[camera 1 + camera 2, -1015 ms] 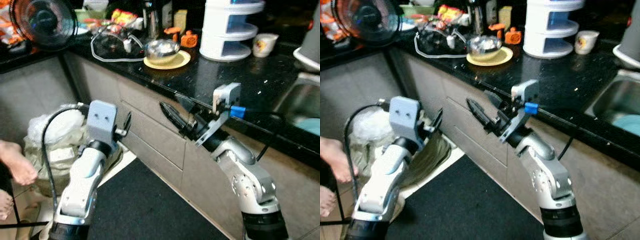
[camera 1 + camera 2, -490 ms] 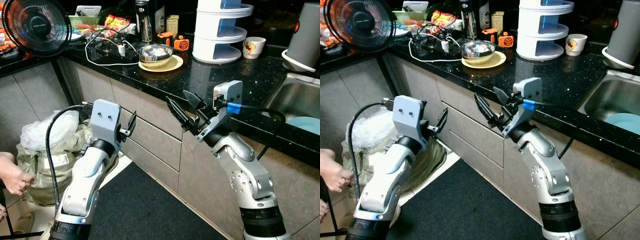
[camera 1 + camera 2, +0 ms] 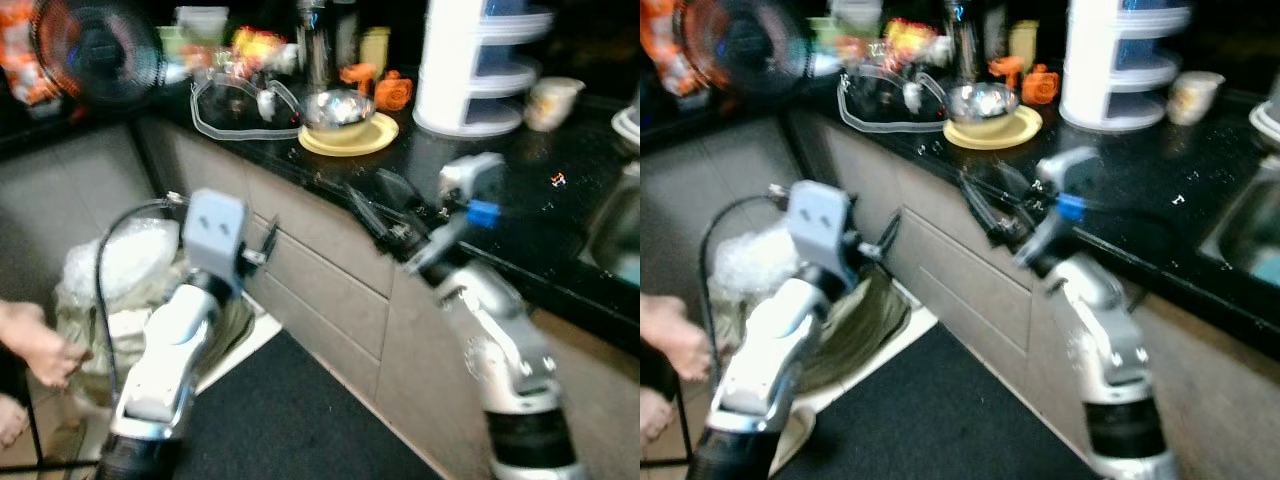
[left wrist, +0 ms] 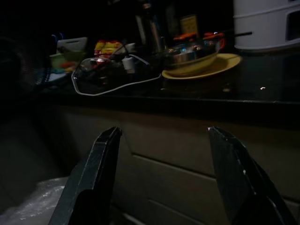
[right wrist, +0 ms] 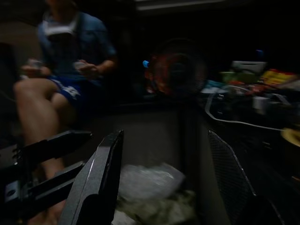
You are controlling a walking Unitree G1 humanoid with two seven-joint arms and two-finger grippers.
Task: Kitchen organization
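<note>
While blurred, both arms hover before grey cabinet drawers point(image 3: 330, 270); left gripper point(image 4: 161, 178) and right gripper point(image 5: 161, 180) spread apart, empty. Steel bowl point(image 3: 338, 108) sits on round yellow plate point(image 3: 375, 137) atop black speckled counter point(image 3: 520, 190).

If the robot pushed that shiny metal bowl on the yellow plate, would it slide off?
Probably. The shiny metal bowl looks smooth and light, resting loose on the flat yellow plate, so it would likely skid or rock. The plate might slide too on the glossy black countertop.
</note>
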